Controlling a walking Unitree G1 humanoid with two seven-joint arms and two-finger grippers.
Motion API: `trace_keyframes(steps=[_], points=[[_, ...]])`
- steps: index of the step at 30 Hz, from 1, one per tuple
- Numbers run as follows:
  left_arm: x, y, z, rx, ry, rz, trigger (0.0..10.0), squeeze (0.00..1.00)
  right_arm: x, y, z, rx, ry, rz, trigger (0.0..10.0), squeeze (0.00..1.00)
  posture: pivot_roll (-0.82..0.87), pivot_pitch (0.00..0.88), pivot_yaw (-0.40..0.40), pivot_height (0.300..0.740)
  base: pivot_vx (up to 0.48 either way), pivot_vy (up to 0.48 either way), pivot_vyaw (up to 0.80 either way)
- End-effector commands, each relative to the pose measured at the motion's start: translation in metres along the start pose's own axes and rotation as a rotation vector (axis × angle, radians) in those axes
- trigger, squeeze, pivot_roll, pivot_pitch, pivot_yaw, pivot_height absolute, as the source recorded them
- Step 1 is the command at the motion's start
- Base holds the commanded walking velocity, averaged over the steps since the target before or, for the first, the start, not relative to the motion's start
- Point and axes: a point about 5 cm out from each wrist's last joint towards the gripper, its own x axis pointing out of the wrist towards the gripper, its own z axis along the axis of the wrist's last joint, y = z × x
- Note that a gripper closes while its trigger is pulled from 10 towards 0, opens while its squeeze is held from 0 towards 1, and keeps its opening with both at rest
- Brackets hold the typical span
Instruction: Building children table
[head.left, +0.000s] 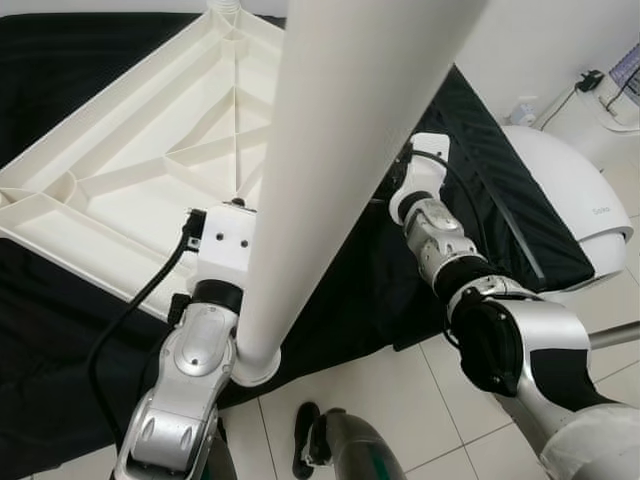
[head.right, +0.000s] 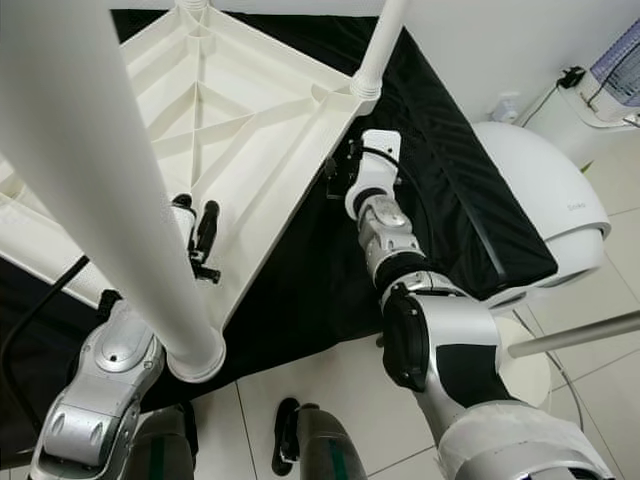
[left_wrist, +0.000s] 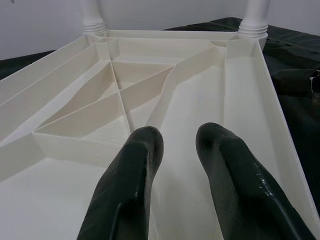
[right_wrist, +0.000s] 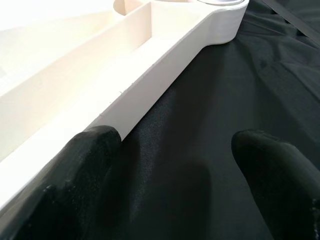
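Two grippers work at one upside-down tabletop (head.right: 240, 130), which lies ribbed side up on a black cloth (head.right: 440, 170), presumably so its corner sockets face up for the legs. At nine o'clock of the scene, the left gripper (left_wrist: 172, 150) hangs over the ribbed underside with its fingers a small way apart and nothing between them. Just to its right, a white table leg (head.right: 110, 200) rises from the near corner toward the camera, so that corner looks fitted. At twelve o'clock, two more legs (left_wrist: 254, 17) stand in the far corners. At three o'clock, the right gripper (right_wrist: 175, 165) is spread wide and empty, one finger touching the tabletop's outer edge, the other over the cloth, likely to steady or shift the top.
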Motion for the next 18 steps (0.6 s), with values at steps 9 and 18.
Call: trace_keyframes(steps=[9,18], points=[[-0.01,-0.02,0.008,-0.051,-0.002,-0.173,10.0,0.0,-0.002,0.084,-0.012,-0.08,0.056,0.449,10.0,0.0,0.2,0.248,-0.186,0.74,0.0,0.0,0.0],[0.0,-0.023,0.01,-0.04,-0.016,-0.165,10.0,0.0,0.003,0.045,0.002,-0.049,-0.021,0.257,10.0,0.0,0.17,0.239,-0.178,0.74,0.0,0.0,0.0]])
